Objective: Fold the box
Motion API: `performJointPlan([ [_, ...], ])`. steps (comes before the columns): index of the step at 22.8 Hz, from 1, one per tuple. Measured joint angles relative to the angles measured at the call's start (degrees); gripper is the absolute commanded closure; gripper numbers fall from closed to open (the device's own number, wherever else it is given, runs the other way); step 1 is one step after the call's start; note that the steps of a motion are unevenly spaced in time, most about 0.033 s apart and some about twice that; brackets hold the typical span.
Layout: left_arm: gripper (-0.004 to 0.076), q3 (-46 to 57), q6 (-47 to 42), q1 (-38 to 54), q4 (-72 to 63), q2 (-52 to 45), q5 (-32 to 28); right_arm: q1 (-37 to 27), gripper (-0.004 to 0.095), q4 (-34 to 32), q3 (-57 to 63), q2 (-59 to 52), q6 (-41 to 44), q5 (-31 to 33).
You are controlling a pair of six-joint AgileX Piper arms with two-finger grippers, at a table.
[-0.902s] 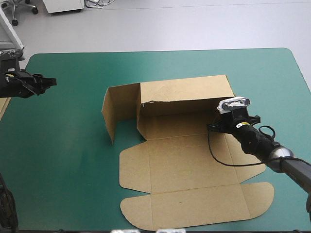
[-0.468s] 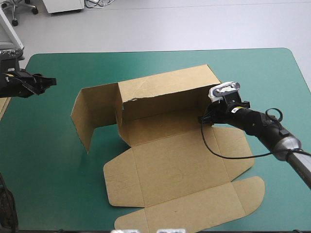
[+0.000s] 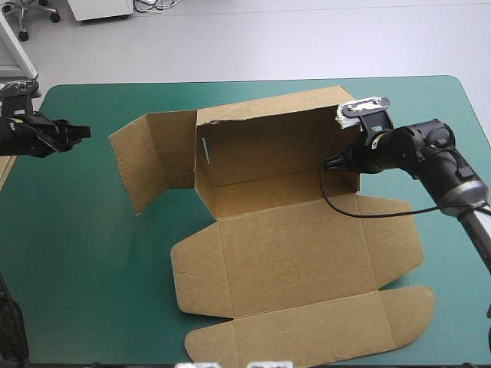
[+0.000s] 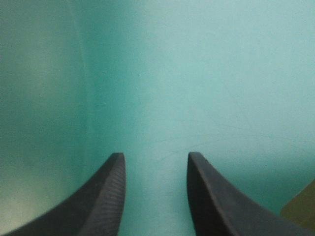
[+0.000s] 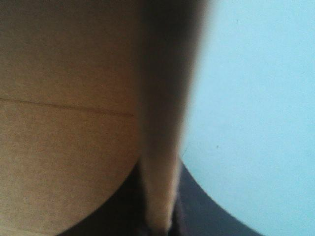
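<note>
The box (image 3: 291,253) has a wall clamped in your right pincer (image 3: 330,163); your left pincer (image 3: 80,132) gapes well clear of it.

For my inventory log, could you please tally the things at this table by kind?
Brown box: 1
Black pincers: 2 (left pincer, right pincer)
Edge of more board: 1
Total: 4

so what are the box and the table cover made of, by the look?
The box: brown cardboard, matte, with pressed fold lines and a ragged top edge on the raised wall. The table cover: smooth teal-green sheet, faint sheen, no weave visible; perhaps vinyl or rubber, cannot tell which.
</note>
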Motion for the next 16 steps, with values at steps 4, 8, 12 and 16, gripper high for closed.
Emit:
performJointPlan([
  [4, 0.0428, 0.00, 0.00, 0.00, -0.58, 0.00, 0.35, 0.00, 0.0927, -0.05, -6.12, 5.04, 1.37, 11.60],
  [8, 0.0428, 0.00, 0.00, 0.00, -1.37, 0.00, 0.41, 0.00, 0.0927, -0.19, -9.72, 8.89, 1.37, 17.71],
  [12, 0.0428, 0.00, 0.00, 0.00, -1.44, 0.00, 1.36, 0.00, 0.0927, -1.68, -12.46, 13.69, 3.35, 19.55],
  [16, 0.0428, 0.00, 0.00, 0.00, -1.51, 0.00, 3.60, 0.00, 0.0825, -2.53, -12.75, 17.17, 4.17, 19.49],
])
